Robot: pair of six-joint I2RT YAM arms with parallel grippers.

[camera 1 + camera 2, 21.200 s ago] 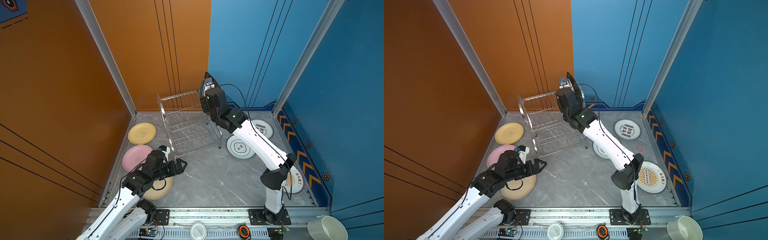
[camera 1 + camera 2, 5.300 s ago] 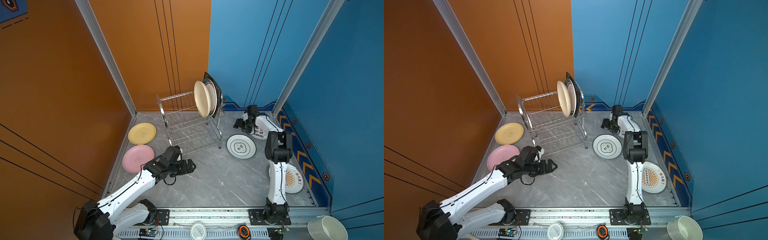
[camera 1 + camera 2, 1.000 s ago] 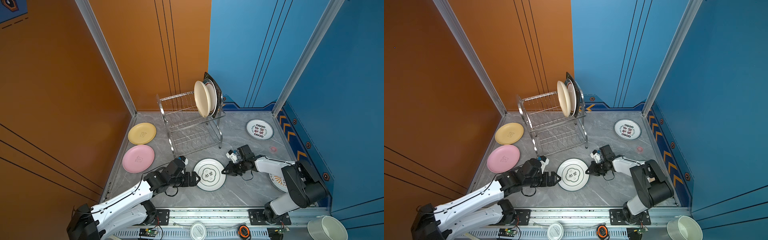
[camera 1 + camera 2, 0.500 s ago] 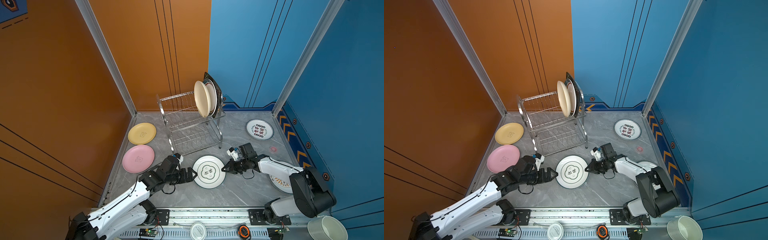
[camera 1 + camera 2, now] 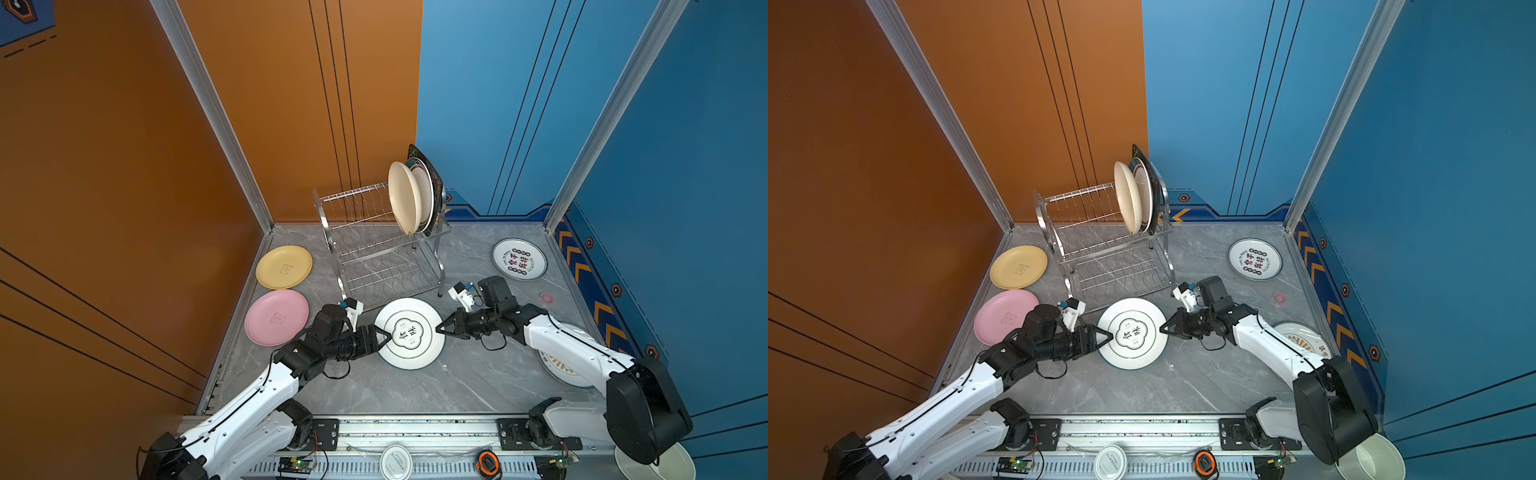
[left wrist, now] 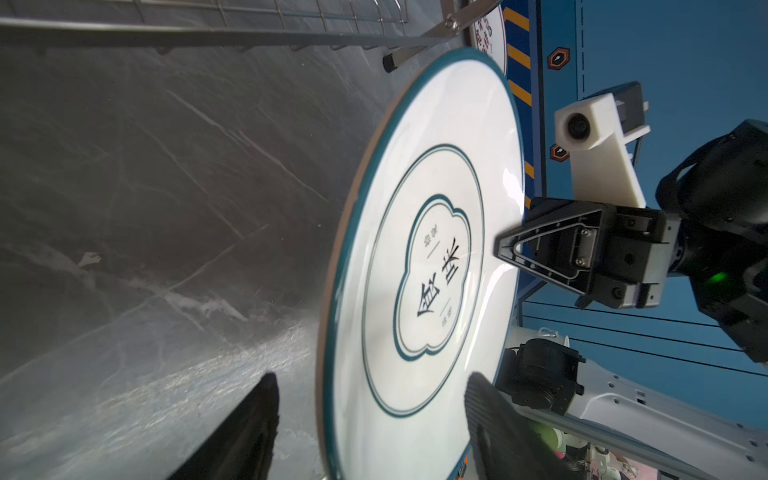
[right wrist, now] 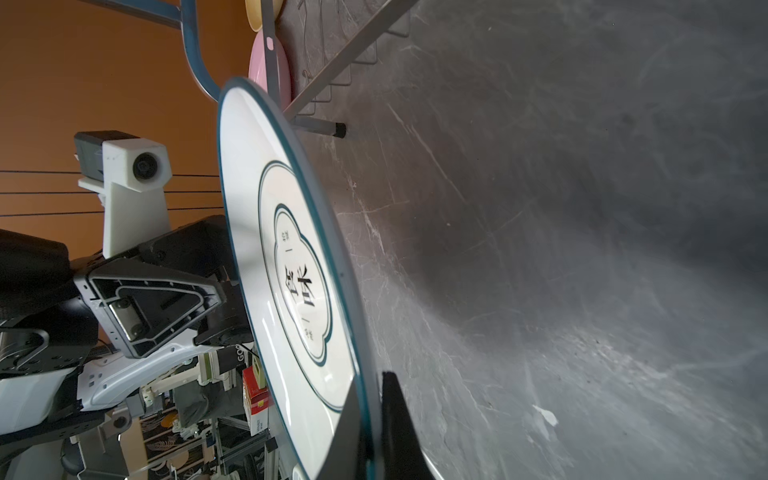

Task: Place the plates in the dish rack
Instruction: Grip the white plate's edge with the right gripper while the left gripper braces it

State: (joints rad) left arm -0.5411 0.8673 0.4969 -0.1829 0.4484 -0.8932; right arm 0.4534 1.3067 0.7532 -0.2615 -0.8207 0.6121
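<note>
A white plate (image 5: 409, 332) (image 5: 1131, 332) with a green rim and black characters hangs just above the table in front of the dish rack (image 5: 374, 249) (image 5: 1100, 249). My right gripper (image 5: 440, 328) (image 7: 372, 382) is shut on its right rim. My left gripper (image 5: 384, 336) (image 6: 372, 378) straddles the opposite rim, with a gap on each side of the plate (image 6: 415, 270). A beige plate (image 5: 403, 197), a white one and a black square one stand in the rack's upper tier. The yellow plate (image 5: 284, 267), pink plate (image 5: 276, 317) and another white character plate (image 5: 519, 258) lie flat.
A sunburst plate (image 5: 561, 365) lies partly under my right arm. A white bucket (image 5: 656, 465), a round lid (image 5: 396, 459) and an orange tape measure (image 5: 487, 461) sit at the front rail. Orange and blue walls close in the table's back and sides.
The right gripper has carried the plate slightly back and left. The left gripper has moved slightly back and left, around the plate's left rim, and its jaws have narrowed.
</note>
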